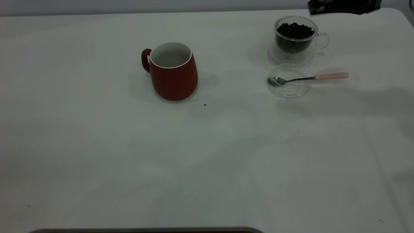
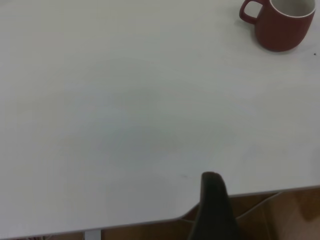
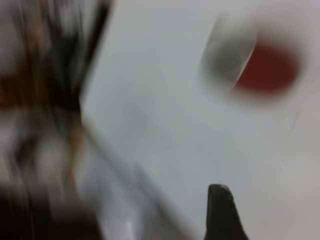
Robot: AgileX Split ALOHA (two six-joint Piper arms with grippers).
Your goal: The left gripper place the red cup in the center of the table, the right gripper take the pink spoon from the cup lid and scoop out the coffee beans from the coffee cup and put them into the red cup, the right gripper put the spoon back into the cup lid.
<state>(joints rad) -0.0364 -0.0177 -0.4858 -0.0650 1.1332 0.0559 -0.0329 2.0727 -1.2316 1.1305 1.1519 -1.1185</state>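
While spoon [image 1: 307, 78] lies on lid [image 1: 288, 91] beside coffee cup [image 1: 296, 38], cup may be knocked by right gripper [image 3: 220, 212]; that gripper is empty, but whether it is open or closed cannot be told.

The table [image 1: 97, 155] is plain white with a few tiny dark specks. The mug [image 1: 174, 75] is dark red outside, with a white inside and rim and a red handle. The glass cup [image 1: 295, 40] is clear, and the beans [image 1: 295, 30] in it are almost black. The lid [image 1: 288, 89] is clear. The spoon [image 1: 309, 78] is shiny silver with a pale pink handle.
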